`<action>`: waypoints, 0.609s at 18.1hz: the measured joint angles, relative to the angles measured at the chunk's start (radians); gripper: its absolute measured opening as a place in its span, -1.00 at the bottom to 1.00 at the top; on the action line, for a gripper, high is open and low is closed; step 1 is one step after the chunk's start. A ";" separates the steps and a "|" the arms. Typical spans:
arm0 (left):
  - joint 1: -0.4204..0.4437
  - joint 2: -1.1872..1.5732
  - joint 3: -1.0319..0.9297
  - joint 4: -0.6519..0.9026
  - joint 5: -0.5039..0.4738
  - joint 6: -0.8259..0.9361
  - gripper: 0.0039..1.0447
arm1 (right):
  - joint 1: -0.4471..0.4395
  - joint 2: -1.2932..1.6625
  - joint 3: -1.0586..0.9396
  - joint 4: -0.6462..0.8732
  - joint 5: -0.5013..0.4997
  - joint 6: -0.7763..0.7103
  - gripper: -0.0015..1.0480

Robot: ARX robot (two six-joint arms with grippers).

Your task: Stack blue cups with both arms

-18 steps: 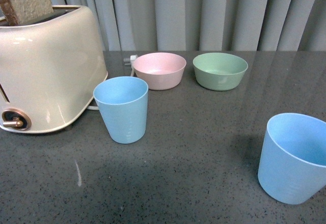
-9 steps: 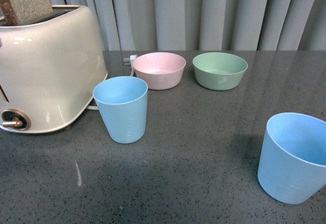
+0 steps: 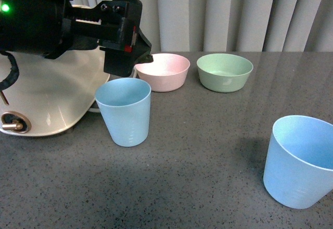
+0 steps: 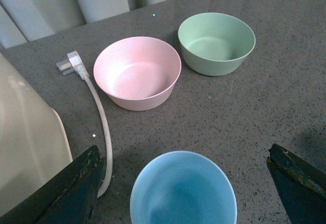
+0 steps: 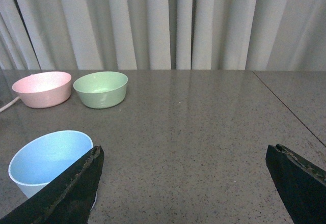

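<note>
Front view: a dark grey speckled table [image 3: 208, 135] runs back to pale grey pleated curtains [image 3: 234, 15] that close off the room. The left arm [image 3: 36, 21], black with a green light, fills the upper left of the frame. Its left gripper [image 3: 130, 57] hangs just above one blue cup [image 3: 125, 112], which stands upright at centre left beside a cream toaster [image 3: 47, 99]. The other blue cup [image 3: 299, 161] stands upright at the lower right, well apart from the first. A pink bowl [image 3: 163, 72] and a green bowl [image 3: 225, 72] sit side by side near the curtains.

Left wrist view: the two black fingers [image 4: 66, 193] are spread wide with nothing between them, and the cup's open mouth lies below the gap. A white plug [image 4: 71, 63] and its cord lie on the table beside the pink bowl.

Right wrist view: the right gripper [image 5: 183, 183] is also spread wide and empty over bare table. A blue cup [image 5: 48, 160] stands next to one finger, without visible contact. Curtains cover the whole far wall.
</note>
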 joint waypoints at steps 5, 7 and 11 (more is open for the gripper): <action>-0.016 0.030 0.052 -0.067 0.010 0.013 0.88 | 0.000 0.000 0.000 0.000 0.000 0.000 0.87; -0.028 0.040 0.063 -0.093 0.012 0.021 0.88 | 0.000 0.000 0.000 0.000 0.000 0.000 0.87; -0.064 0.047 0.065 -0.157 0.013 0.085 0.88 | 0.000 0.000 0.000 0.000 0.000 0.000 0.87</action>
